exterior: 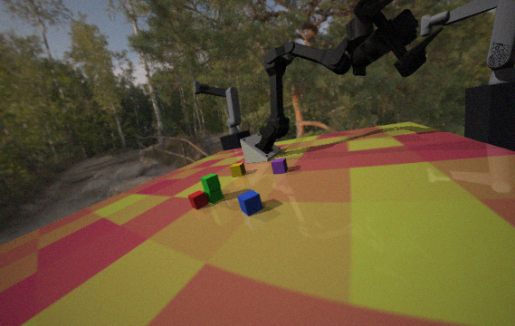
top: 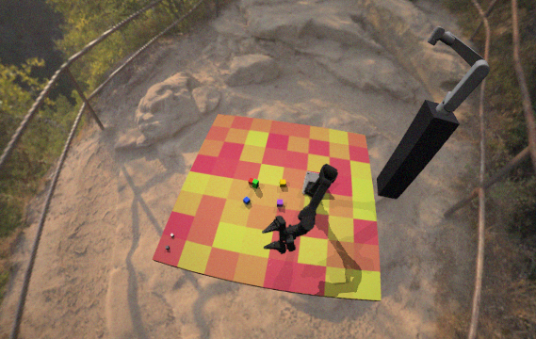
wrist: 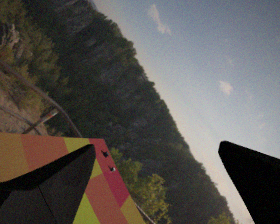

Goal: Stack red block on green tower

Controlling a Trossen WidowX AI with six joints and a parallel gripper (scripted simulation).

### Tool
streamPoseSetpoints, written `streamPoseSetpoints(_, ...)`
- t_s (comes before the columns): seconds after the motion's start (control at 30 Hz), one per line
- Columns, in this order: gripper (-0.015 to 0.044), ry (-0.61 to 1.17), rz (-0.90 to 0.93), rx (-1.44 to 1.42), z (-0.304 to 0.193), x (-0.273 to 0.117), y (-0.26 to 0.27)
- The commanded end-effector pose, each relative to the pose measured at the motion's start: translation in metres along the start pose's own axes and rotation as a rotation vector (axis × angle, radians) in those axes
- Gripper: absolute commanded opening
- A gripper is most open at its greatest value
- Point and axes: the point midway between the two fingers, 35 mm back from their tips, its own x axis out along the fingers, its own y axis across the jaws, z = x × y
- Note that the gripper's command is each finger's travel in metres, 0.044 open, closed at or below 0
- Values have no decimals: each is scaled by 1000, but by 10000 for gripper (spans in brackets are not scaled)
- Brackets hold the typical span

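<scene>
- So the gripper (exterior: 402,43) is way up in the air with its fingers spread wide and nothing between them. It's well apart from every block.
- The red block (exterior: 198,199) sits on the checkered worktop (exterior: 420,217), touching the green tower (exterior: 212,188) on its left side in the exterior view. That's the main headache imo: when the fingers come down around the red block, one of them has to fit into basically no gap next to the tower, so it could shove or tip the tower.
- The tower looks like two green cubes stacked. A bump on the top one could slide it off even if the bottom one stays put.
- The wrist view shows mostly sky and trees plus a corner of the worktop, no blocks at all, so the approach could come in off-centre.
- The blue block (exterior: 250,202) is just to the right of the tower, and the yellow block (exterior: 237,169) and purple block (exterior: 279,166) are farther back. A sloppy sweep could knock any of them into the tower.
- Even with a good grab, dropping the red block off-centre or letting go too high could make it roll off.
</scene>
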Motion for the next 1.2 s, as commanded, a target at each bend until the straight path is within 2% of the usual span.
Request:
streamPoseSetpoints(0.0, 440, 40, 48, -84, -17, 24, 18)
streamPoseSetpoints(0.3, 440, 211, 174, -225, -86, 72, 47)
streamPoseSetpoints(0.63, 440, 501, 301, -259, -194, 106, 48)
streamPoseSetpoints(0.9, 440, 784, 369, -183, -288, 109, 26)
streamPoseSetpoints(1.17, 440, 1085, 406, -22, -376, 86, -8)
